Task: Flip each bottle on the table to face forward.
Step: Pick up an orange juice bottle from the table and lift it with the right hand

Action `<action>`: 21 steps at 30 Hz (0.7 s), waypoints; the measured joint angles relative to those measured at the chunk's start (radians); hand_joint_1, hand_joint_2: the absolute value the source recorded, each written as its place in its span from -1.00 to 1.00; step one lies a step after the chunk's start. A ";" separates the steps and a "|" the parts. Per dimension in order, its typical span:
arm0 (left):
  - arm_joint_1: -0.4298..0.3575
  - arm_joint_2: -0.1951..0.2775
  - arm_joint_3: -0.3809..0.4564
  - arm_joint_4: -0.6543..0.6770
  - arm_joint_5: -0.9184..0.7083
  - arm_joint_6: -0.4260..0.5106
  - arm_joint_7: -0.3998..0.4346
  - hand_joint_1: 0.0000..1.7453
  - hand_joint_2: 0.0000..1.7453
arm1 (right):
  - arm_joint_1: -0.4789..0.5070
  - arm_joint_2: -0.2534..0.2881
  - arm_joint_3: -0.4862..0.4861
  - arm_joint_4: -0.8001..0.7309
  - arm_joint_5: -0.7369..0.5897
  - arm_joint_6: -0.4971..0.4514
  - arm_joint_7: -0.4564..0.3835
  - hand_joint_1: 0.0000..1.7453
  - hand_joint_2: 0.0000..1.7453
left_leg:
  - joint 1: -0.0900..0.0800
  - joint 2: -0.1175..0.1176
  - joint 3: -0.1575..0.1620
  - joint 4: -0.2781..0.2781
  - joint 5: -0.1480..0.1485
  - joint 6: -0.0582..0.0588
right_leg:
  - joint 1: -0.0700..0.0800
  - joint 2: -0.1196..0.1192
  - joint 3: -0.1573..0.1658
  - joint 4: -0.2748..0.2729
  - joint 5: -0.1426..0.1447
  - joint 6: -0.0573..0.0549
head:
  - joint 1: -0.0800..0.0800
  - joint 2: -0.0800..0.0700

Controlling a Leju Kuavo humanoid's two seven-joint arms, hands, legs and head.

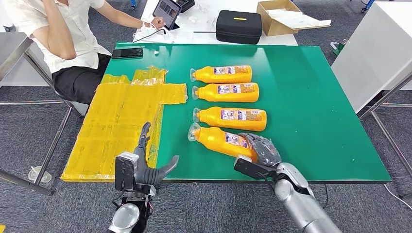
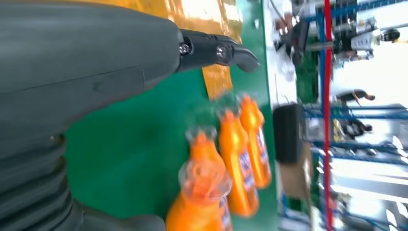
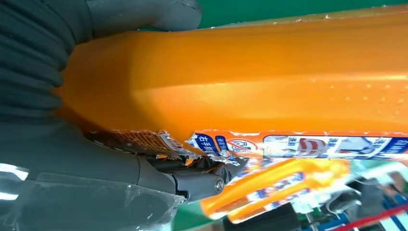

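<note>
While the broad green table (image 1: 316,121) fills the middle of the head view, we see a sheet of crinkled yellow plastic film (image 1: 116,121) spread over its left side and hanging past the near edge. Three orange plastic bottles lie on their sides in a column at centre frame, clear caps pointing left, labels up: the farthest bottle (image 1: 222,74), the second bottle (image 1: 227,92), and the third bottle (image 1: 233,119); a fourth, the nearest bottle (image 1: 221,141), is held raised off the table, tilted off the row.

At lower right our right hand (image 1: 260,149) wraps its grey fingers around the base end of the nearest bottle; the right wrist view shows that bottle (image 3: 269,82) pressed against the palm, thumb over one side, dark fingers (image 3: 207,178) under its torn label. At lower left our left hand (image 1: 145,167) hovers at the table edge beside the film, holding nothing, fingers spread and thumb out. The left wrist view looks past its dark fingertip (image 2: 231,55) to the bottles, blurred.

At upper left a person in a white shirt (image 1: 68,29) sits by a black phone (image 1: 127,52); a black case (image 1: 239,26) and a cardboard box (image 1: 282,17) lie beyond.
</note>
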 joint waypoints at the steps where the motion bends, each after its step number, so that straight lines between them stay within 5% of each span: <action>1: 0.004 -0.001 0.000 -0.005 0.039 -0.030 0.006 -1.00 1.00 | 0.014 0.008 -0.007 -0.018 -0.029 -0.001 -0.015 0.74 1.00 | 0.000 0.000 0.000 0.000 0.000 0.000 | 0.000 0.000 0.000 0.000 0.000 0.000 | 0.000 0.000; 4: 0.025 0.000 0.000 -0.026 0.184 -0.137 0.039 -1.00 1.00 | 0.058 0.033 -0.028 -0.076 -0.105 -0.007 -0.045 0.64 1.00 | 0.000 0.000 -0.003 0.000 0.000 0.000 | 0.000 0.000 -0.002 0.000 0.000 0.000 | 0.000 0.000; 8: 0.062 0.008 -0.002 -0.050 0.329 -0.233 0.074 -1.00 1.00 | 0.100 0.063 -0.049 -0.150 -0.165 -0.033 -0.077 0.78 1.00 | 0.000 0.000 -0.007 0.000 0.000 0.000 | 0.000 0.000 -0.005 0.000 0.000 0.000 | 0.000 0.000; 13: 0.082 0.026 -0.024 -0.056 0.392 -0.279 0.094 -1.00 1.00 | 0.112 0.108 -0.059 -0.203 -0.212 -0.031 -0.095 0.99 1.00 | 0.000 -0.001 -0.009 0.000 0.000 0.000 | 0.000 0.000 -0.007 0.000 -0.001 0.000 | 0.000 0.000; 21: 0.053 0.036 -0.072 -0.049 0.359 -0.283 0.090 -1.00 1.00 | 0.062 0.186 0.017 -0.147 -0.177 -0.022 -0.093 1.00 1.00 | 0.000 0.000 -0.009 0.000 0.001 0.000 | 0.000 0.000 -0.008 0.000 -0.001 0.000 | 0.000 0.000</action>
